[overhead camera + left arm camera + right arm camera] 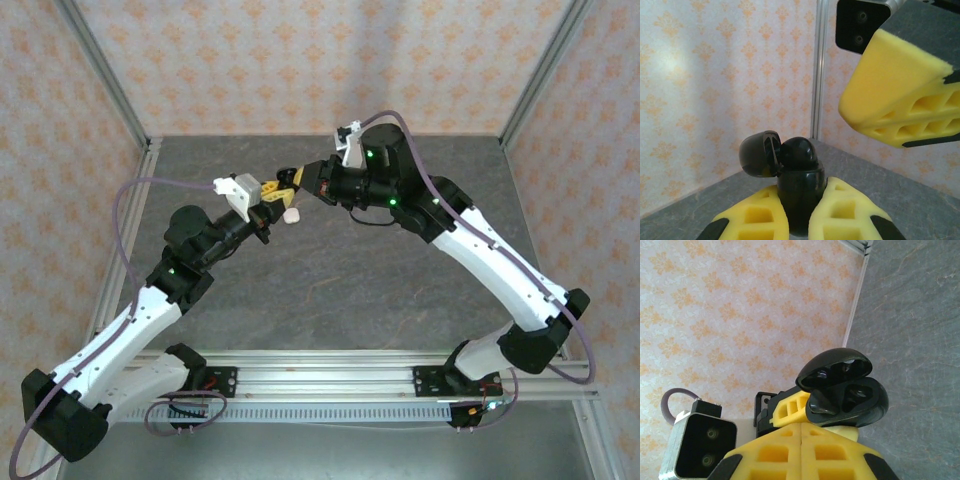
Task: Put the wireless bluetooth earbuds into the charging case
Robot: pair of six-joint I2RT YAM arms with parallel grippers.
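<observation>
the left hand pinches the glossy black pebble-shaped plastic charging case aloft, lid open, the right hand pressed together just beside it; seating looks near done, so next likely a gentle nudge to the lid, though i cannot tell the earbuds apart inside.

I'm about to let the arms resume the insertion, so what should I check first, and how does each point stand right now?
1. Charging case clamped in left pincer: ok.
2. Case lid swung open: ok.
3. Right pincer close to the open case: ok.
4. Earbud held in right pincer: cannot tell; its jaws look pressed together.
5. Case wells free for an earbud: cannot tell.
</observation>
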